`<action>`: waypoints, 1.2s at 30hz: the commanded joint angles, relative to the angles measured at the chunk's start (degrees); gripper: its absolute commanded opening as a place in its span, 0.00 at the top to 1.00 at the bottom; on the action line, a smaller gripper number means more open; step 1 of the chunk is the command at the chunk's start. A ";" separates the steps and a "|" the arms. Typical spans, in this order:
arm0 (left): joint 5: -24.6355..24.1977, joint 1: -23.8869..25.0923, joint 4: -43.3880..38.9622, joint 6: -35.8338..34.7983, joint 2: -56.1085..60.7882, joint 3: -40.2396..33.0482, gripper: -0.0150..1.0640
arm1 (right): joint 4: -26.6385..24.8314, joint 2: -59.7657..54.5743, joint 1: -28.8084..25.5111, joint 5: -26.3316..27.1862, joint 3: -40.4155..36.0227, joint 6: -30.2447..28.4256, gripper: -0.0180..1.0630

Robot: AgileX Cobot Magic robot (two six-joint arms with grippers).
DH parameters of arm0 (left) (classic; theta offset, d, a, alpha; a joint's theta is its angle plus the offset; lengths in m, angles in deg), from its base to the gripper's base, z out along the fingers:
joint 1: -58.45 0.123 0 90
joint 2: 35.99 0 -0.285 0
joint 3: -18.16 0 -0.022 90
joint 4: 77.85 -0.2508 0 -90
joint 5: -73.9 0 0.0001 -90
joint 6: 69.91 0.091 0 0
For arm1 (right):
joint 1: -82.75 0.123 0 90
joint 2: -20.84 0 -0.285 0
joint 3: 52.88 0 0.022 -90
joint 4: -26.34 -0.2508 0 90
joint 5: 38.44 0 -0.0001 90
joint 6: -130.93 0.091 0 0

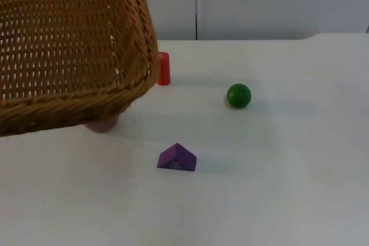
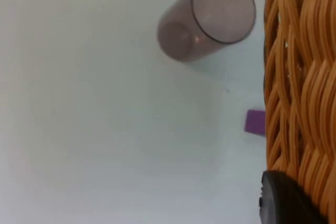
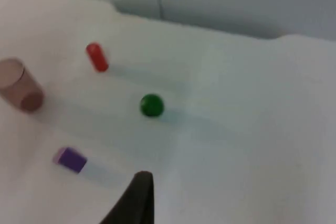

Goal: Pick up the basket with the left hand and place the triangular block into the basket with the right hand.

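Raised basket (image 1: 69, 44), rim against the left gripper (image 2: 286, 203), looms over the table's left side; left jaws are nearly closed on the rim; jaw state of the right gripper can't be told. Purple block (image 1: 176, 158) lies mid-table. Right gripper (image 3: 137, 195) hovers nearby; a skewed grasp could topple it toward the cup (image 2: 207, 17).

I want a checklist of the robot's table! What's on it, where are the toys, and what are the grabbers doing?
Surface: white table top, nothing spilled.
Job's things: wicker basket lifted above the table; purple triangular block lying on the table, not in it.
Clutter: red cylinder, green ball, brownish cup under the basket.
Grippers: left gripper's fingertip against the basket rim; right gripper's fingertip hangs above the table near the block.
Cables: nothing seen.
Surroundings: grey partition wall.
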 commanded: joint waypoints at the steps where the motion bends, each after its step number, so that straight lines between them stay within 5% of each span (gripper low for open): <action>1: -0.43 0.10 4.02 1.53 0.62 -0.02 0.99 | -2.50 -1.91 -0.28 -0.71 -0.57 -4.05 0.02; 7: -2.06 -0.17 5.43 2.61 0.62 -0.02 0.99 | -11.42 -9.22 2.29 1.19 -7.87 -18.40 0.02; 18: -4.61 -0.17 5.57 2.61 0.62 -0.02 0.99 | -3.87 -26.69 25.60 17.08 -10.03 -21.71 0.02; 27: -4.91 -0.17 5.57 2.61 0.62 -0.02 0.99 | -7.70 -51.25 29.89 17.06 6.65 -35.66 0.02; 36: -4.57 -0.17 5.57 2.61 0.62 -0.02 0.99 | -7.78 -64.64 30.51 15.50 16.75 -42.14 0.02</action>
